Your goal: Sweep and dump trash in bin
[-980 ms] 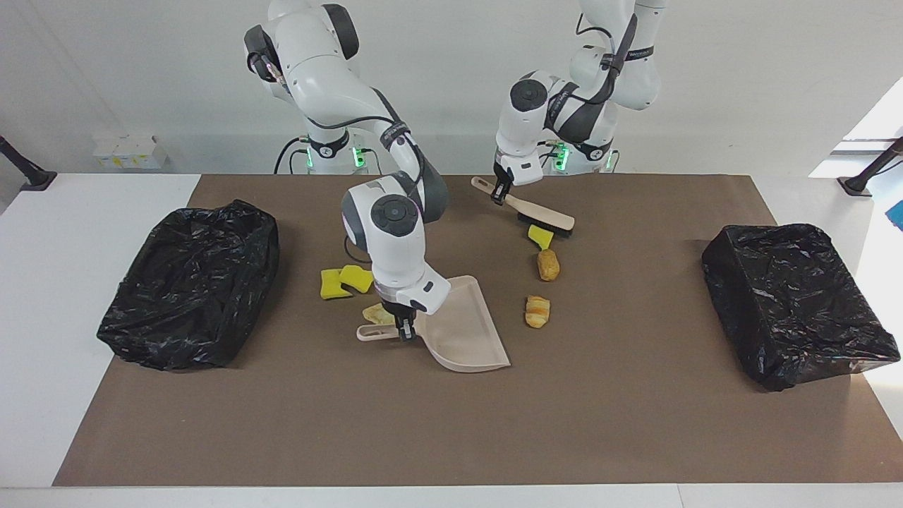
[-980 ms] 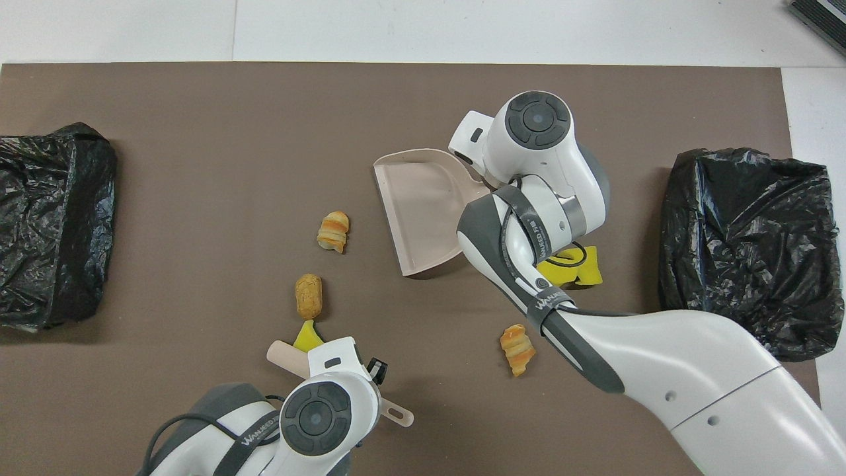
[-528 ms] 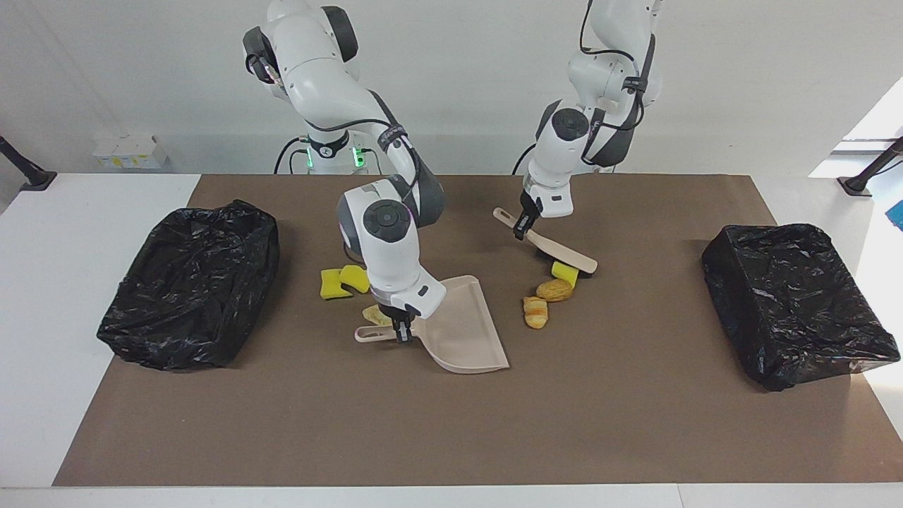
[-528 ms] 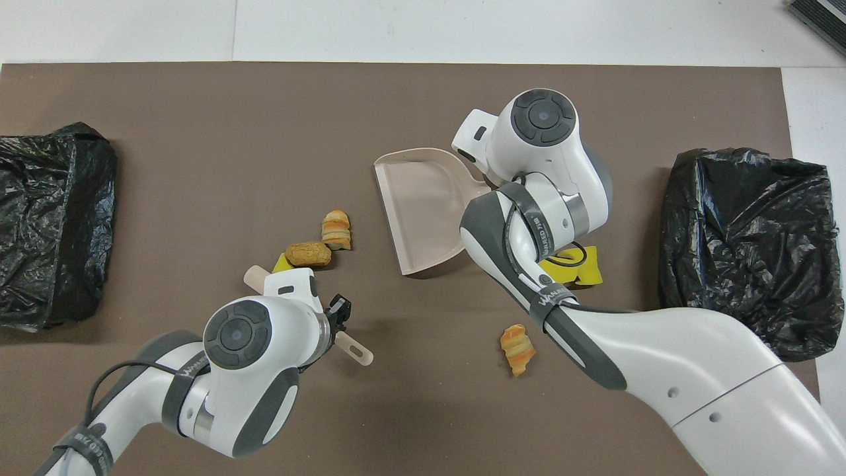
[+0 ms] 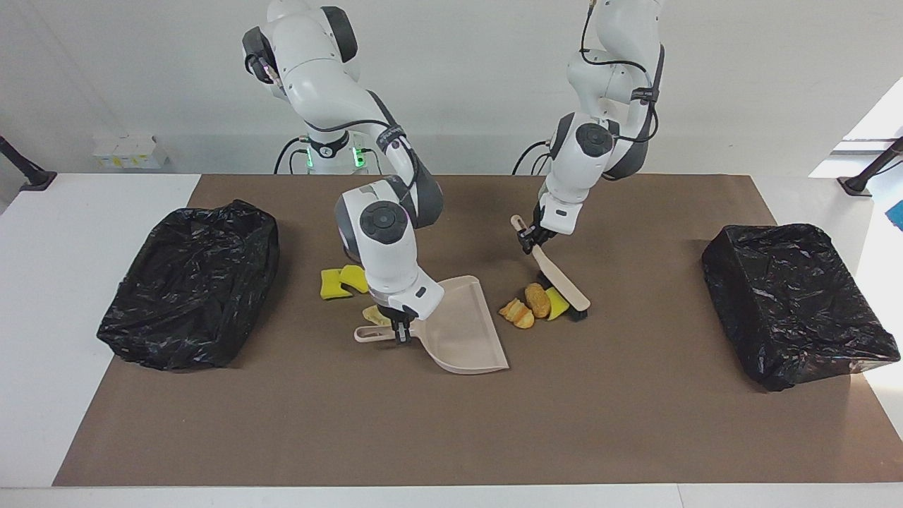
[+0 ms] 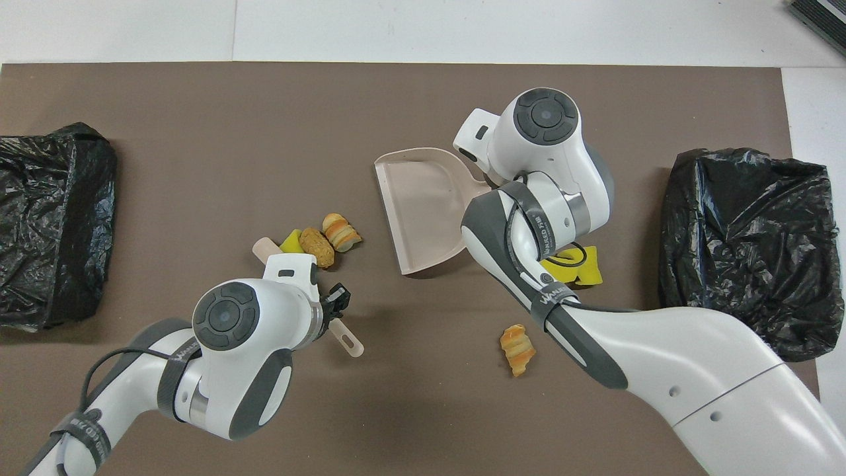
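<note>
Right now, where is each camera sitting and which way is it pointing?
Facing view: high across the table, looking at the robots; both arms are cut off at the top, left gripper on the brush, right gripper on the dustpan.
Overhead view: above the robots' end, looking steeply down; both arms enter from the bottom.
Shared: brush, dustpan, the trash pile, half a turn apart.

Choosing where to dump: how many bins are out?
2: one bin at the right arm's end of the table, another bin at the left arm's end. None looks hidden.
</note>
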`<state>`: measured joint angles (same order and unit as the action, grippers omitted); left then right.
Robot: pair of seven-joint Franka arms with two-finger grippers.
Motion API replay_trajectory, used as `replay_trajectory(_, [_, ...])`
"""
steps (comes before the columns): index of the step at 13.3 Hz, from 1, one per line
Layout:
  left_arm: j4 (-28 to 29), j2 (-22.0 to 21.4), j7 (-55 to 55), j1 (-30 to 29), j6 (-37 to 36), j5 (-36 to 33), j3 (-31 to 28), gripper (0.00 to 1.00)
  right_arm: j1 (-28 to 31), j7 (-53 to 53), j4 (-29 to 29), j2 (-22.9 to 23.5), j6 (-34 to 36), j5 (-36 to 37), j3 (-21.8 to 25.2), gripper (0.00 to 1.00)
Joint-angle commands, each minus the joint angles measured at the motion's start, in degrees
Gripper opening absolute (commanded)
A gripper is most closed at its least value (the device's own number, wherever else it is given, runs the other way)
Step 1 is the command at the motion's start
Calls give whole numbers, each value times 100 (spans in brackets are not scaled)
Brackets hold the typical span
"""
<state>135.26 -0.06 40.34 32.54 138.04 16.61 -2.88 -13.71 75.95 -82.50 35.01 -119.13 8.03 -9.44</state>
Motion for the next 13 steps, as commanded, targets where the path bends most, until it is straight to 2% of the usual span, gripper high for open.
replay_trajectory(1, [-148,181,-501,-3,161,307,86,0,105,-238,85,217,-190,-92,-84,0])
replay_trajectory(3, [-253,252,-501,94,196,378,182,0,106,-238,59,217,-260,-91,-84,0])
replay_trajectory(5, [-499,593,-501,462,441,413,227,0,106,-238,41,217,-304,-100,-84,0])
replay_trajectory(7, [-798,796,-501,551,548,431,297,0,115,-238,41,217,-304,-100,-84,0])
replay_trajectory(11, [-1825,1253,-501,569,530,693,340,0,238,-194,41,217,-295,-91,-93,0])
replay_trajectory(13, [-2291,1429,-492,560,557,817,586,0,238,-194,41,217,-295,-91,-93,0])
